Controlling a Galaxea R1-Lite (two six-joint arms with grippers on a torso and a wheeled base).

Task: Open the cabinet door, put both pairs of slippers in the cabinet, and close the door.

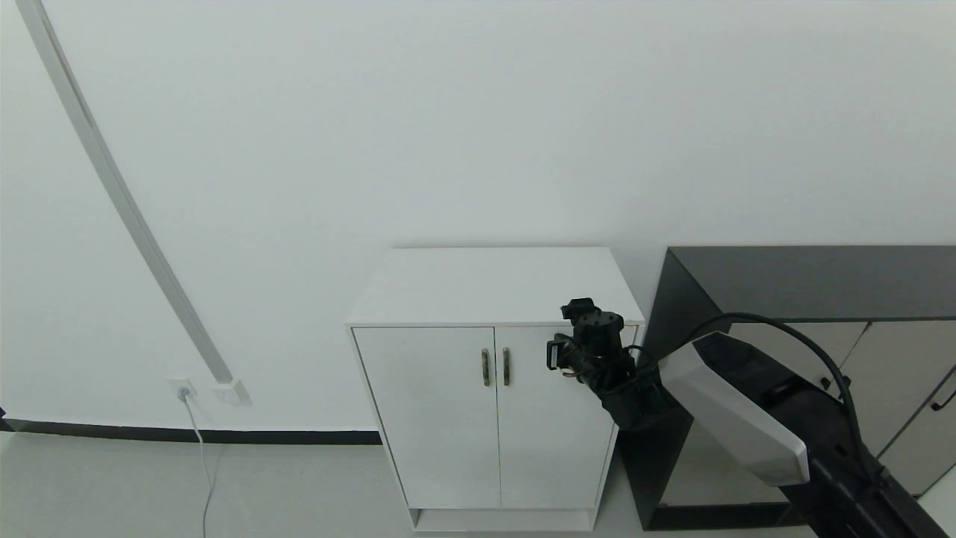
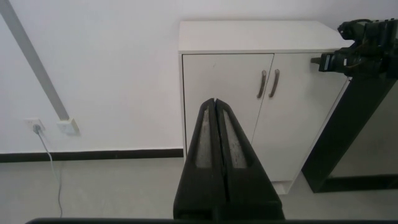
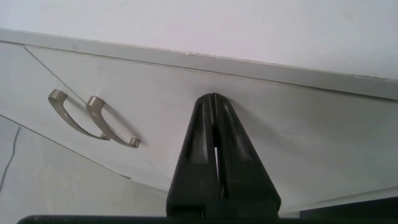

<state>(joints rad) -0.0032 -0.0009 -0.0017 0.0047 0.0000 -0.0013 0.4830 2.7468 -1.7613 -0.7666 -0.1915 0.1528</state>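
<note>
Bare indoor room, white cabinet (image 1: 441, 418), wall socket (image 1: 181, 388)

Left pincer (image 2: 214, 101) and right pincer (image 3: 214, 96) closed tight, right arm (image 1: 732, 418) outstretched.

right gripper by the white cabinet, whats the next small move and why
Probably keep the right gripper shut and draw it back to the right, away from the cabinet. The white cabinet is closed. The gripper is shut and sits in front of the right door's upper part, off to the side of the handle.
</note>
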